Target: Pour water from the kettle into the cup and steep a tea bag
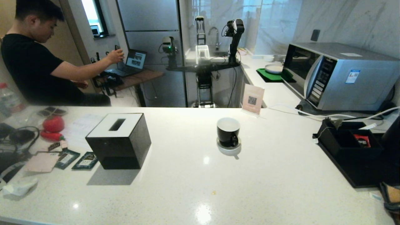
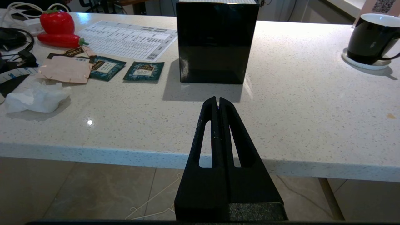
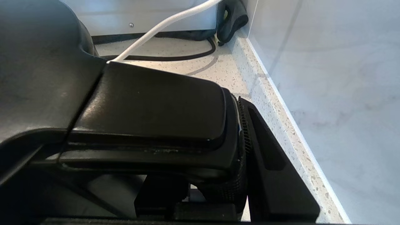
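Observation:
The black cup (image 1: 228, 131) stands on its white saucer (image 1: 229, 148) mid-counter, and shows in the left wrist view too (image 2: 372, 39); no water shows in it. The matte black kettle (image 3: 37, 62) fills the right wrist view, close to the wall at the counter's far right. My right gripper (image 3: 218, 125) is shut on the kettle's handle (image 3: 150, 106); one finger (image 3: 265, 150) presses its side, the other is hidden behind it. My left gripper (image 2: 217, 99) hangs shut and empty over the counter's front edge. Green tea bag sachets (image 1: 88, 160) lie left of the tissue box.
A black tissue box (image 1: 120, 140) stands left of centre. A black tray with a compartment box (image 1: 347, 140) sits at the right, a microwave (image 1: 340, 75) behind it. Clutter, cables and a red toy (image 1: 53, 124) fill the left end. White cable (image 3: 162, 28) runs behind the kettle.

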### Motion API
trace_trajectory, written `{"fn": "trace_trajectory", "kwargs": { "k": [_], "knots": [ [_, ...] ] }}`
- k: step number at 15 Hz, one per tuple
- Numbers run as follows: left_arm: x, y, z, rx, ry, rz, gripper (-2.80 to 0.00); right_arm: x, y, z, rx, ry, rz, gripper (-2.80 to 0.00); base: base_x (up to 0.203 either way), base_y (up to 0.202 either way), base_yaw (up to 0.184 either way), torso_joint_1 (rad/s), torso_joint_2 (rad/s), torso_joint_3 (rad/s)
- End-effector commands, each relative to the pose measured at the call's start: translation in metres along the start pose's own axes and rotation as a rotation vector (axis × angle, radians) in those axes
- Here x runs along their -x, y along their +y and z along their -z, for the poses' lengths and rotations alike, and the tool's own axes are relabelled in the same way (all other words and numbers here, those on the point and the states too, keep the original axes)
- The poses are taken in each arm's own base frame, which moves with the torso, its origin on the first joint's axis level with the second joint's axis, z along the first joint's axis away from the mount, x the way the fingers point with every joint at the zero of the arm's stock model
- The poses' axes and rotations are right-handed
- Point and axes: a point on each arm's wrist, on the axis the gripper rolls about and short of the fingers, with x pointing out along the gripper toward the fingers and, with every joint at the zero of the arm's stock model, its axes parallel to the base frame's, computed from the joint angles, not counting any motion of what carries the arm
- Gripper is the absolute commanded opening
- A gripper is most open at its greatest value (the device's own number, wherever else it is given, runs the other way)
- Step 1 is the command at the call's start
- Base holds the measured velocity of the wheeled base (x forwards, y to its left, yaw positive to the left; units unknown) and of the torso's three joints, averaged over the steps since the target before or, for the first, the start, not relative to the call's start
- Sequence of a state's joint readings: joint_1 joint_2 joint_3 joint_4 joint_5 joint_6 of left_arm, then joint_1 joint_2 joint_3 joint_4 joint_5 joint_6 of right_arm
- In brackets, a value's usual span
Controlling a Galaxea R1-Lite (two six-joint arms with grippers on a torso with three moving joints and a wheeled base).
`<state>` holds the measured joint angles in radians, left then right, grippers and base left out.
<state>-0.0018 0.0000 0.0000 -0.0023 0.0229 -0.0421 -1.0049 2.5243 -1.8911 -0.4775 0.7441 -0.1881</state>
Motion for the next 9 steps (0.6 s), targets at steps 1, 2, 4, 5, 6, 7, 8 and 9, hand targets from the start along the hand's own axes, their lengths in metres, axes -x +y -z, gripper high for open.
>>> {"fn": "trace_trajectory", "kwargs": {
  "k": [1,2,4,5,6,7,8,9],
  "knots": [
    [0.0,0.0,0.0,0.001,-0.001,0.0,-2.8,0.004,0.002,-0.009,0.012,-0.027,-0.001,-2.8,0.0,0.0,0.0,0.0,0.0,0.0],
    [0.0,0.0,0.0,0.001,0.001,0.0,-2.8,0.006,0.003,-0.013,0.008,-0.048,0.002,-2.8,0.0,0.0,0.0,0.0,0.0,0.0],
    [0.0,0.0,0.0,0.001,-0.001,0.0,-2.8,0.01,0.006,-0.021,-0.001,-0.085,0.006,-2.8,0.0,0.0,0.0,0.0,0.0,0.0],
    [0.0,0.0,0.0,0.001,-0.001,0.0,-2.8,0.013,0.008,-0.024,-0.004,-0.091,0.007,-2.8,0.0,0.0,0.0,0.0,0.0,0.0],
    [0.0,0.0,0.0,0.001,-0.001,0.0,-2.8,0.015,0.01,-0.024,-0.007,-0.089,0.007,-2.8,0.0,0.0,0.0,0.0,0.0,0.0],
    [0.0,0.0,0.0,0.001,-0.001,0.0,-2.8,0.017,0.012,-0.024,-0.007,-0.091,0.007,-2.8,0.0,0.0,0.0,0.0,0.0,0.0],
    [0.0,0.0,0.0,0.001,-0.001,0.0,-2.8,0.019,0.013,-0.025,-0.004,-0.094,0.007,-2.8,0.0,0.0,0.0,0.0,0.0,0.0],
    [0.0,0.0,0.0,0.001,0.0,0.0,-2.8,0.021,0.015,-0.026,-0.004,-0.095,0.007,-2.8,0.0,0.0,0.0,0.0,0.0,0.0]
  ]
}}
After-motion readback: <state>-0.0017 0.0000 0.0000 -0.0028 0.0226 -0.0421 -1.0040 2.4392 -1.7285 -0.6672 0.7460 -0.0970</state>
